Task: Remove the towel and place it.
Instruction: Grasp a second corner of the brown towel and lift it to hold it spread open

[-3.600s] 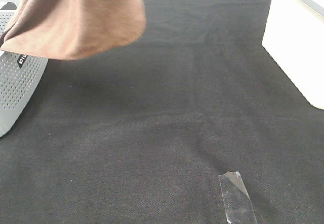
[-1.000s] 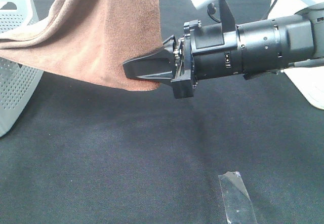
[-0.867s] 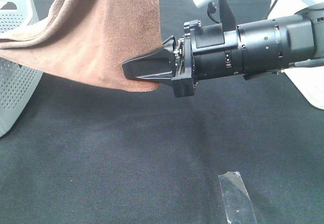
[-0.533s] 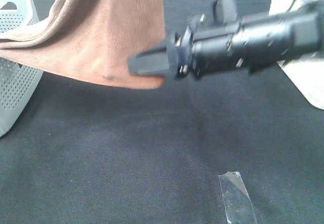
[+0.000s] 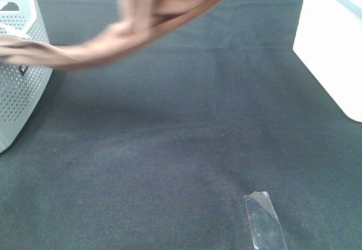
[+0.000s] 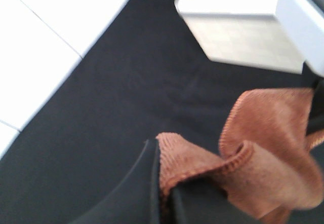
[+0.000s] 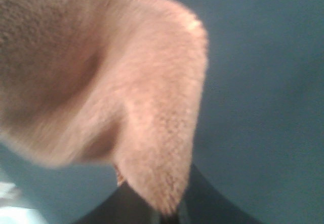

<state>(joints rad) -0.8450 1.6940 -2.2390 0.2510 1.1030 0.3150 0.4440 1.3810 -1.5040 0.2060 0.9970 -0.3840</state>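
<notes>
Exterior high view: one brown towel, motion-blurred, hangs in the air above the black mat, strung from the rim of the one perforated white basket at left towards the upper right. One white box stands at right and one strip of clear tape lies on the mat near the front. Neither gripper shows here. Wrist views: two grippers, left gripper and right gripper, each closed with a fold of towel edge pinched between its dark fingers
</notes>
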